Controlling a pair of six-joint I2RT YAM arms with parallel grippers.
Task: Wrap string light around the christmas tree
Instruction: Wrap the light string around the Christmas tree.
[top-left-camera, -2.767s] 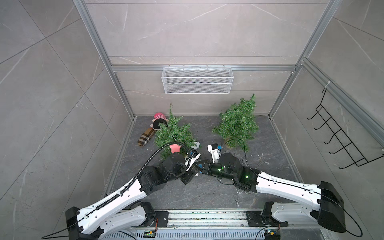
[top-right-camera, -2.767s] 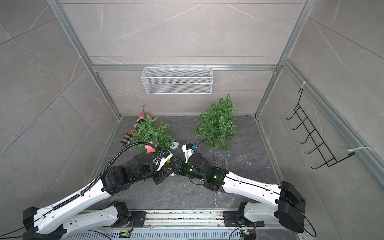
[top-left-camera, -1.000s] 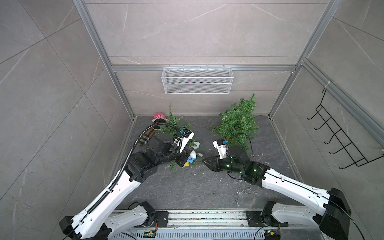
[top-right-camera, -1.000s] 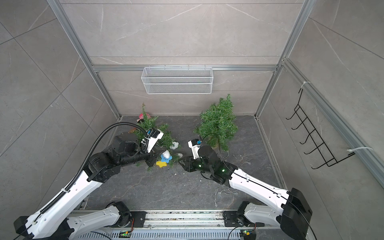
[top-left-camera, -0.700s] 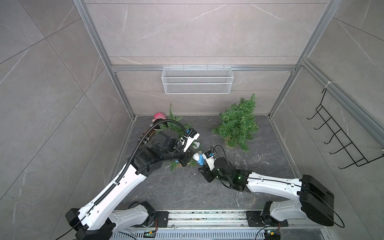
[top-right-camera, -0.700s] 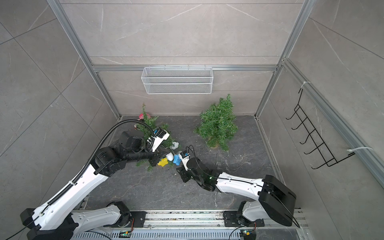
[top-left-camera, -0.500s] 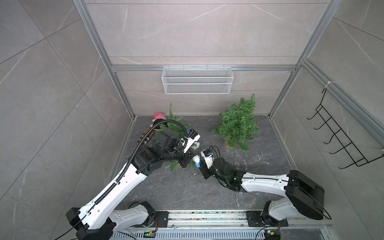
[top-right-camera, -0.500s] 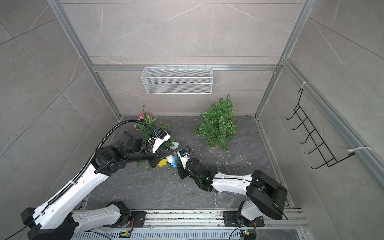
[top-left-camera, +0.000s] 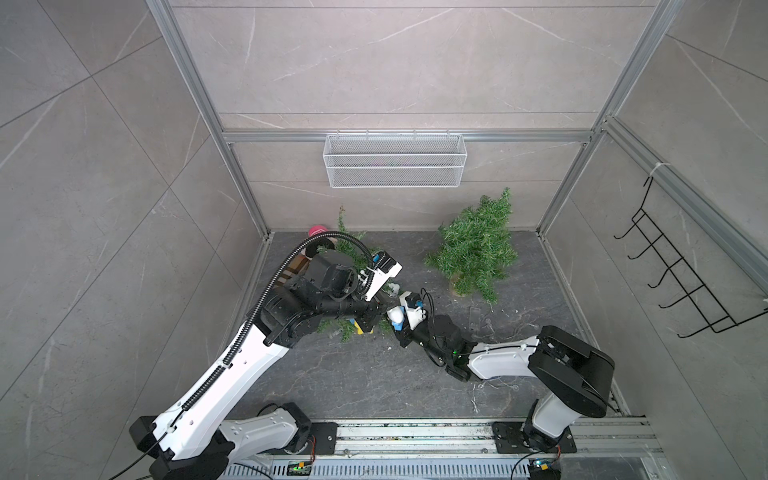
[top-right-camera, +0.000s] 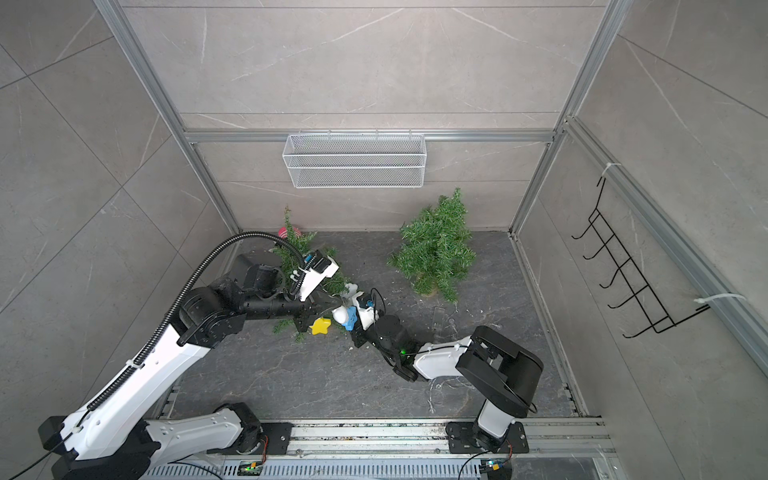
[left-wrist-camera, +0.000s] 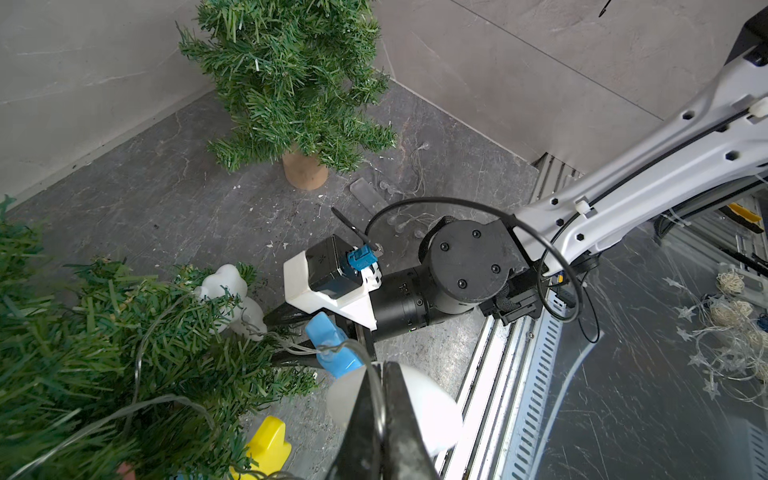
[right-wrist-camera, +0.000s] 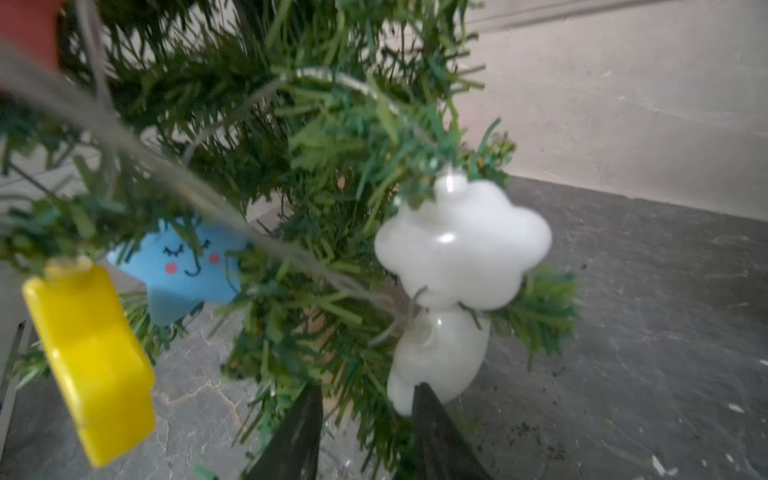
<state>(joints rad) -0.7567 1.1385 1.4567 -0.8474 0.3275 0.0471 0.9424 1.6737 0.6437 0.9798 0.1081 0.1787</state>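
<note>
- I judge the wrap partly done: the string light (right-wrist-camera: 199, 195) runs through the lower branches of the christmas tree (left-wrist-camera: 83, 353), which stands left of centre in both top views. A yellow star lamp (top-right-camera: 321, 326), a blue star lamp (right-wrist-camera: 187, 270) and a white cloud lamp (right-wrist-camera: 461, 237) hang on its near side
- What is left, as I read it, is carrying the free strand round the back and higher up. I cannot tell how much of the upper tree is covered, since my left arm (top-left-camera: 249, 357) hides it from above
- My left gripper (left-wrist-camera: 380, 415) is pinched tight on the wire, at the bottom centre of the left wrist view
- My right gripper (right-wrist-camera: 365, 432) stands narrowly parted at the bottom of the right wrist view, with foliage in the gap and a lower white lamp (right-wrist-camera: 436, 353) touching one finger. I see nothing clamped
- The wire is too thin to make out in the top views, but the right wrist view shows it threading the needles. The left wrist view shows the second tree (left-wrist-camera: 291, 83) bare at the top of the frame
</note>
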